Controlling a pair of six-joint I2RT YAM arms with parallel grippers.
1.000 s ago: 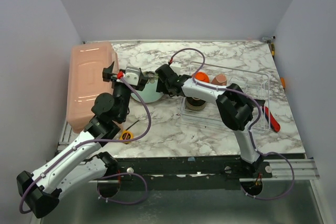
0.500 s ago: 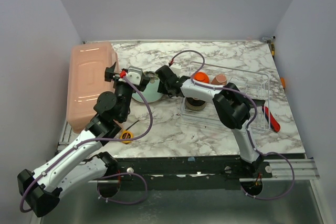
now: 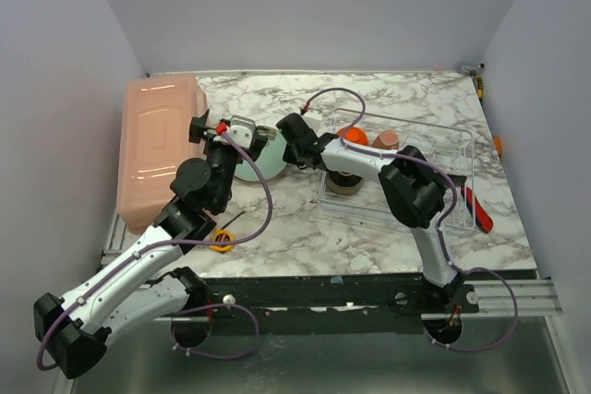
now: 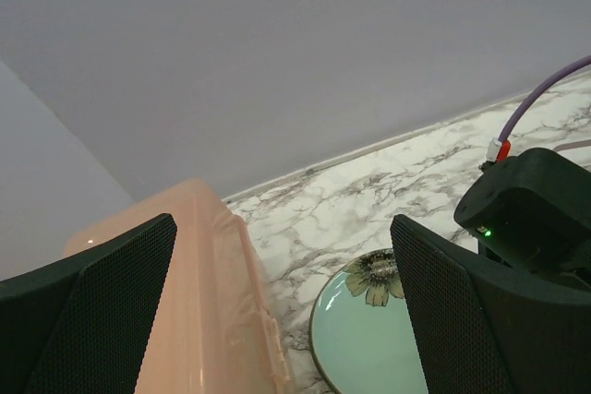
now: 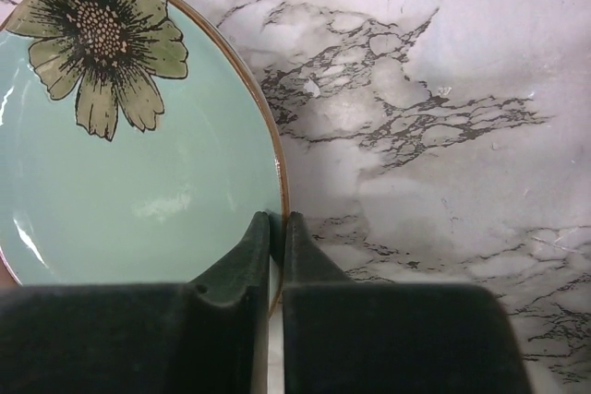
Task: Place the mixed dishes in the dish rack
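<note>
The clear plastic dish rack (image 3: 425,126) with a thin wire grid sits on the right half of the marble-patterned counter (image 3: 305,228). Three dishes are inside it. A glossy orange bowl (image 3: 355,137) is at its far left corner, and a pinkish-tan mug (image 3: 386,140) is just beside that bowl on the right. A dark brown bowl (image 3: 343,182) sits nearer, along the rack's left wall.

The teal ceramic plate (image 5: 120,154), brown-rimmed with a printed flower, is outside the rack, on the counter just to its left. The right arm's fingers (image 5: 257,251) are pinched almost together on the plate's rim, which runs between them. The left arm's fingers (image 4: 462,320) are spread wide and hold nothing, above the gap between the plate and the long salmon-pink plastic tub (image 3: 162,145) at the counter's left edge. What the tub holds cannot be told. A small yellow tape measure (image 3: 222,239) lies near the counter's front edge.
</note>
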